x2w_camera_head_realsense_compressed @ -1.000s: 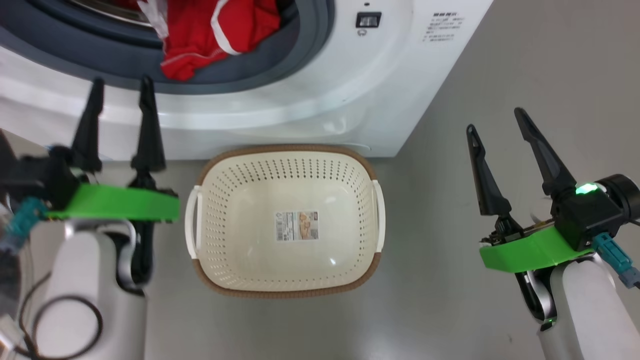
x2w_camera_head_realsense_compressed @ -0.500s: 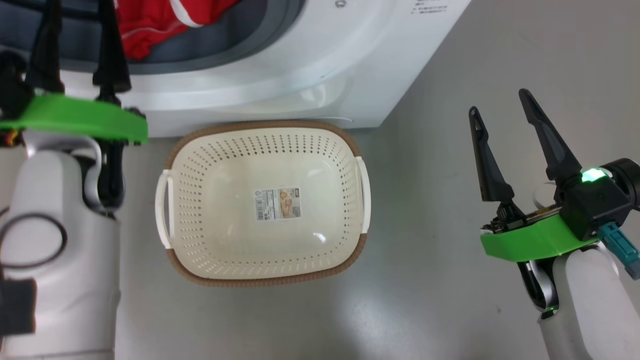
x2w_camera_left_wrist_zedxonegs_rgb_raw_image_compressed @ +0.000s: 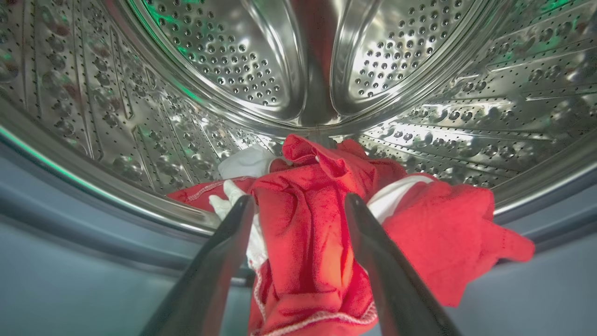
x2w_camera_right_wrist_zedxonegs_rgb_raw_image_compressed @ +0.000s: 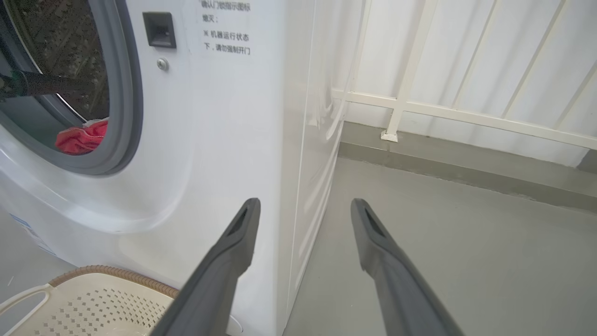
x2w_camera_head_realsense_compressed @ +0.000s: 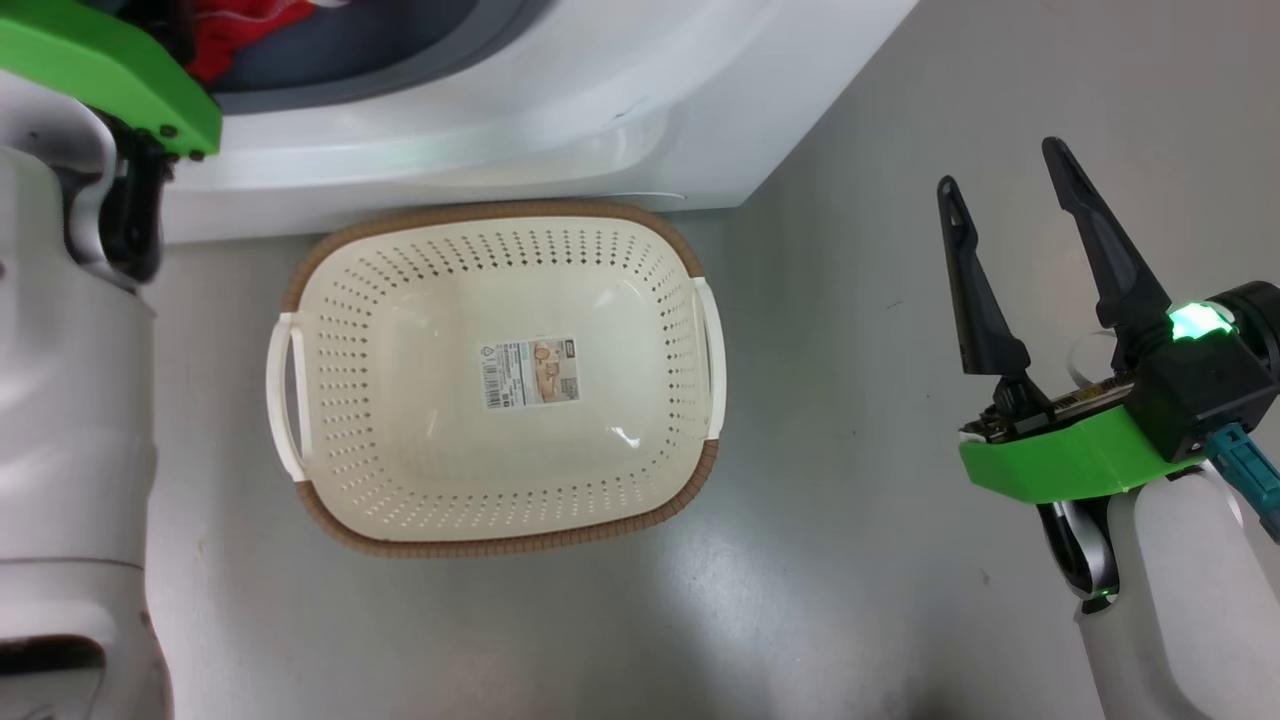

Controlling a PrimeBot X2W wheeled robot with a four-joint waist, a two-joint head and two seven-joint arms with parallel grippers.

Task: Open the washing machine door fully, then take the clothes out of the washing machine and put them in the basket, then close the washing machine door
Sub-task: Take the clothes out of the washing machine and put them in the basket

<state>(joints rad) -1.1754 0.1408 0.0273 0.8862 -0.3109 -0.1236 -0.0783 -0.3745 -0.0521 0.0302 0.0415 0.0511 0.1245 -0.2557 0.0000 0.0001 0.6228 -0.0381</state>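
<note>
Here, soft red striped clothes at the perforated steel drum's front edge are straddled by the open left gripper. The right gripper is held open, empty.

The right tool has long black fingers, green wrist plate, teal connector, white forearm.

left pincer | advanced into drum | now open, straddling clothes
</note>
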